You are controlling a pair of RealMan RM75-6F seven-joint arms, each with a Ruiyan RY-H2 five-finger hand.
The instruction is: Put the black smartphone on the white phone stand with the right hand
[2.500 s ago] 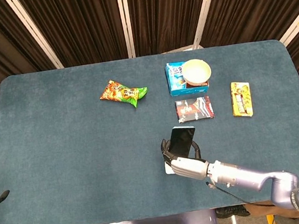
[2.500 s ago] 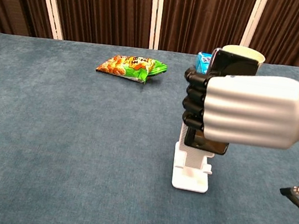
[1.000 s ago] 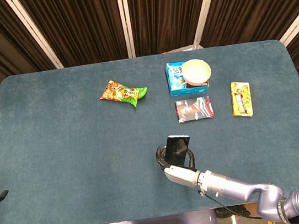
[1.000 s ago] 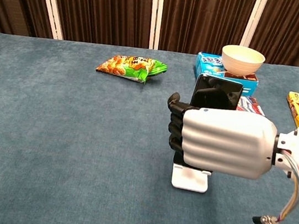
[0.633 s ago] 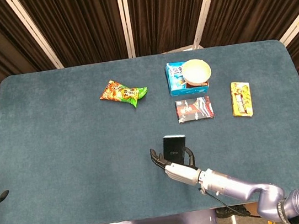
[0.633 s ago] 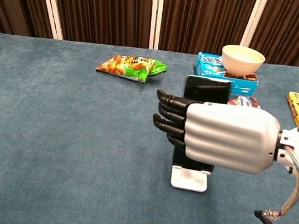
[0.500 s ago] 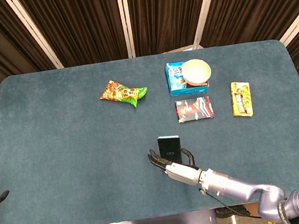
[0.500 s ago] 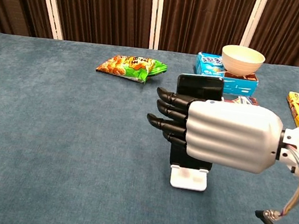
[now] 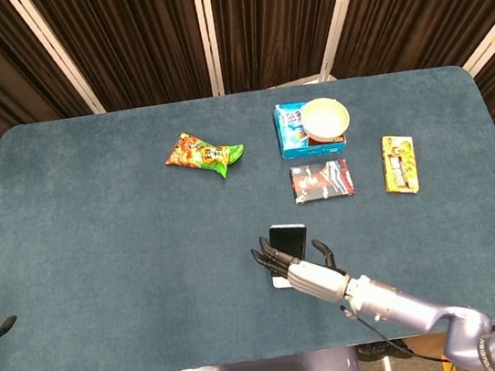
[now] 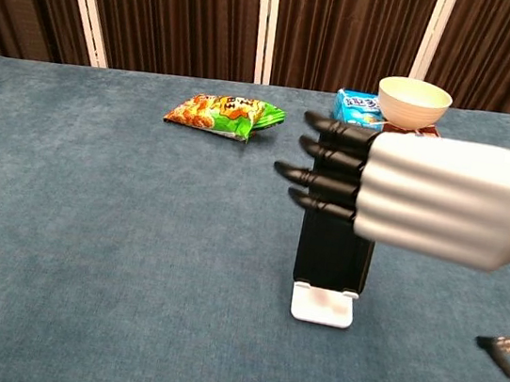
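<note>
While the snack bag [image 10: 225,115] lies well off to the left, the black smartphone [image 10: 332,249] stands upright on the white phone stand [image 10: 323,304], so placing looks done; the right hand [image 10: 425,198], fingers straight and spread, holds nothing and should draw back toward the table's open near edge.

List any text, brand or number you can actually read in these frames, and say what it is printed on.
None can be read.
Snack bag: print too small and blurred.
Blue box under the bowl: white markings, unreadable.
Dark packet: red and white graphics, no legible words.
Yellow box: lettering blurred.
Black smartphone on the white phone stand: no marking shows.
</note>
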